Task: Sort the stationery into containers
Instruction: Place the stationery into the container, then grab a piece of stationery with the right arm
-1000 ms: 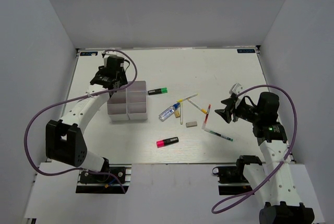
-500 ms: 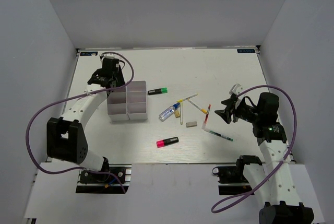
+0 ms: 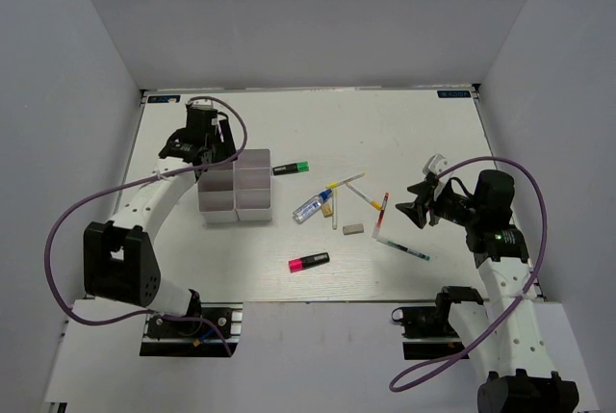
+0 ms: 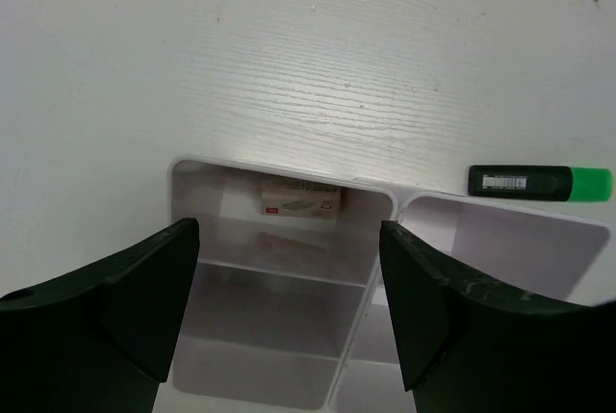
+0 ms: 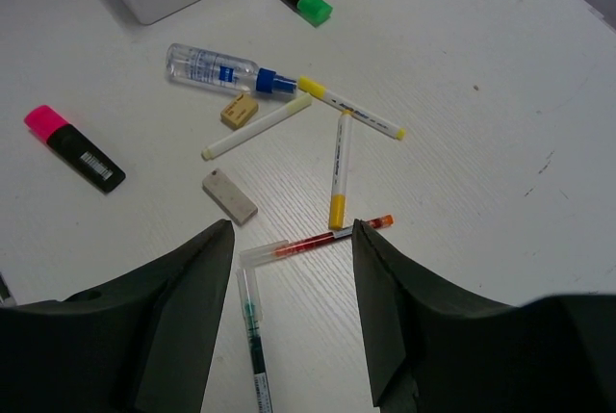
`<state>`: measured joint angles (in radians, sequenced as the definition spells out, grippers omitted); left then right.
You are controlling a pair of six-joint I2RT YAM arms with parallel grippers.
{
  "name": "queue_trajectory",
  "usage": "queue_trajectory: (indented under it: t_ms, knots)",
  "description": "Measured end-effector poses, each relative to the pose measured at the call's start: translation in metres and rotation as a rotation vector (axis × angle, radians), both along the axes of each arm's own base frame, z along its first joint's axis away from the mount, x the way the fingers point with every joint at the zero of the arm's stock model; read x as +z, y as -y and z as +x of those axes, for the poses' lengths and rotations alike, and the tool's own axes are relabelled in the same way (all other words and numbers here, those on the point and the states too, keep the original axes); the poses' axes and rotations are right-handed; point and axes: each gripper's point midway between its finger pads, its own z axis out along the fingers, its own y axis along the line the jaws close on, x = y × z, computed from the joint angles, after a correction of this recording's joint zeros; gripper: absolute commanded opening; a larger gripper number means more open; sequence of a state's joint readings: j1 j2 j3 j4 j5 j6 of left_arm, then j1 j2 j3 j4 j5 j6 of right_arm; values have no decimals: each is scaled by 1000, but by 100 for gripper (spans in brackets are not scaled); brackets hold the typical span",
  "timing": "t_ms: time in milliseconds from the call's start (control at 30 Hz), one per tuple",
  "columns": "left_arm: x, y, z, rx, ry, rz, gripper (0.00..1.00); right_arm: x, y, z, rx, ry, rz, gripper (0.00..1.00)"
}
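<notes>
Stationery lies mostly loose on the white table (image 3: pixel 423 134), with one piece already in the tray. The left gripper (image 4: pixel 287 240) hangs over the white divided tray (image 4: pixel 284 170) with its black fingers (image 4: pixel 125 307) spread wide and nothing between them. Straight below, in the tray's far left corner compartment, lies a pale eraser (image 4: pixel 301 201) in a paper sleeve. The sleeve has small print with a red mark, too fine to read.

Just right of the tray lies a black highlighter with a green cap (image 4: pixel 539 182). It carries a white barcode sticker on its barrel.

The right gripper (image 5: pixel 292 240) hovers above the scattered pieces, jaws apart and empty. Under it a red-inked pen (image 5: pixel 318 240) touches a clear pen with teal ink (image 5: pixel 253 336) at one end. Beyond them lie a white pen with a yellow end (image 5: pixel 338 169), a yellow-tipped pen (image 5: pixel 351 116) and a plain white pen (image 5: pixel 256 128), loosely fanned. Any lettering on them is unreadable.

A grey eraser (image 5: pixel 229 195) sits near the white pen. A small tan eraser (image 5: pixel 239 111) lies just beside the clear tube (image 5: pixel 217 68), which has a blue cap and blue print I cannot make out. The pink-capped highlighter (image 5: pixel 75 147), also barcoded, lies well apart, nearer the arms.
</notes>
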<state>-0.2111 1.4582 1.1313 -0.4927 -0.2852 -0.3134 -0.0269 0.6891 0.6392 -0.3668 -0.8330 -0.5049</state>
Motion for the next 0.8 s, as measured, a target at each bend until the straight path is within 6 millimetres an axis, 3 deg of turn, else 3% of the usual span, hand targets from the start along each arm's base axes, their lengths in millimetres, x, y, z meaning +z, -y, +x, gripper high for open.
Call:
queue_trajectory:
  t_ms: [233, 267, 367, 400, 433, 500, 533, 567, 600, 667, 800]
  knots:
    - [32, 4, -9, -21, 74, -34, 86, -4, 0, 2, 2, -17, -1, 56]
    - [40, 6, -12, -34, 93, -50, 84, -5, 0, 2, 5, -14, -5, 45]
    - [66, 22, -27, -103, 181, -154, 57, -7, 0, 5, 30, 12, -31, 5]
    - [73, 28, -36, -140, 214, -191, 44, -10, 0, 7, 42, 13, -39, 1]
    - [78, 35, -46, -174, 239, -228, 41, -14, -1, 8, 60, 16, -48, 1]
    - [82, 48, -67, -256, 279, -294, 42, -22, -3, 11, 91, 9, -64, 17]
    - [82, 54, -76, -295, 285, -317, 55, -28, -3, 12, 106, -9, -72, 30]
    - [80, 60, -85, -336, 289, -340, 67, -34, -6, 13, 132, -35, -80, 50]
    - [77, 65, -91, -373, 287, -352, 76, -38, -9, 14, 167, -54, -95, 57]
    - [69, 75, -102, -446, 270, -376, 85, -46, -19, 17, 266, -88, -135, 65]
    - [46, 85, -121, -530, 211, -399, 88, -67, -41, 12, 443, -105, -212, 68]
